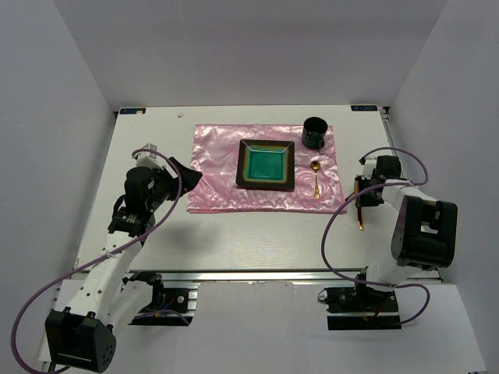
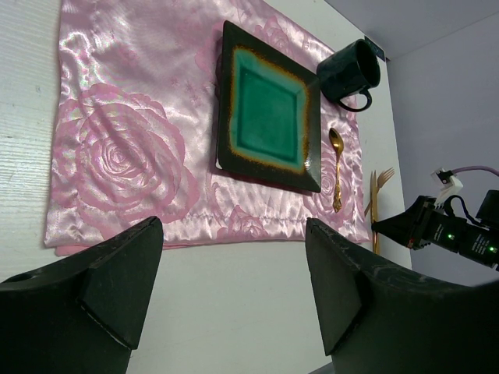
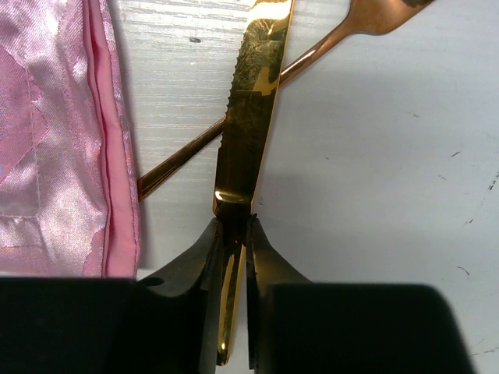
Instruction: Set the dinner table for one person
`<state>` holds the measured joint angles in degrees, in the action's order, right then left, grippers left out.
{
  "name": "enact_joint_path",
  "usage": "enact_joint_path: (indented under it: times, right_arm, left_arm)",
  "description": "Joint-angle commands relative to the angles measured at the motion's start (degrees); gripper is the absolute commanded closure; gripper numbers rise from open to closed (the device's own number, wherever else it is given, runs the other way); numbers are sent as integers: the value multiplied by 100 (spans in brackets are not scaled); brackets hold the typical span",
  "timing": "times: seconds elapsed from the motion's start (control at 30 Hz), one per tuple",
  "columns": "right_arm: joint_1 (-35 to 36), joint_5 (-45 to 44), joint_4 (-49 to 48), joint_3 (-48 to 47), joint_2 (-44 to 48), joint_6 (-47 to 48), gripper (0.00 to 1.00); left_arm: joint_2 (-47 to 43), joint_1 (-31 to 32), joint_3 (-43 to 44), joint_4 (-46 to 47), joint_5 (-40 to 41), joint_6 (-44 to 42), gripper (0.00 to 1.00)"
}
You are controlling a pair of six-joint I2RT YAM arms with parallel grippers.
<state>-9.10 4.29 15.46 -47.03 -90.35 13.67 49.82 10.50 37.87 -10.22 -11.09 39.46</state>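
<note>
Right gripper point(image 3: 232, 227): pinching the thin shiny gold knife point(image 3: 253, 101) by its handle, fingers nearly closed, low in the wrist frame.
Knife: crossing over the gold metal fork point(image 3: 366, 19), just beside the shiny pink cloth placemat point(image 3: 47, 117).
Left gripper point(image 2: 232, 234): hanging wide open, holding nothing.
Big white flat dinner table point(image 1: 234, 241): filling the middle of the top frame, lying under everything.

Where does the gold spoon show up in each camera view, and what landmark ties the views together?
Top external: the gold spoon lies on the pink placemat, right of the square plate, below the mug.
Left wrist: gold spoon right of centre, beside the plate's right edge.
Right wrist: not in it.
Shared landmark: the pink placemat, visible in all three.
</note>
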Motion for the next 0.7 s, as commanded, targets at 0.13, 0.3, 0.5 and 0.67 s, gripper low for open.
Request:
enact_joint_path:
  times: [0.13,0.3,0.5,0.67]
  right_arm:
    - [-92,106,695,132,-159,-5,100]
    - [-127,361,572,106,306,-40,100]
    - [-136,678,396,97,711,-198,100]
    - [-136,836,343,36,808,-295,100]
  left_arm:
    - [-166,4,45,-6,55,-26,17]
    - [-166,13,45,29,37,26,17]
    - [-113,13,98,64,11,35,17]
    - [-113,4,116,55,2,35,17]
